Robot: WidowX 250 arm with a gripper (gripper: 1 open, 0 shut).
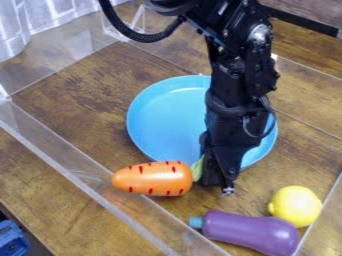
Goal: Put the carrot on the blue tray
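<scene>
The orange carrot (154, 179) lies on its side on the wooden table, just in front of the blue tray (166, 116). Its green stem end points right, at my gripper (215, 182). The gripper points straight down, its tips low at the table by the tray's front rim. Its fingers look shut on the carrot's stem end, though the black fingers hide the contact itself. The arm stands over the right half of the tray and hides that part of it.
A purple eggplant toy (250, 231) lies at the front right, and a yellow lemon toy (295, 205) sits just behind it. A clear plastic wall (54, 150) runs along the front left, close to the carrot.
</scene>
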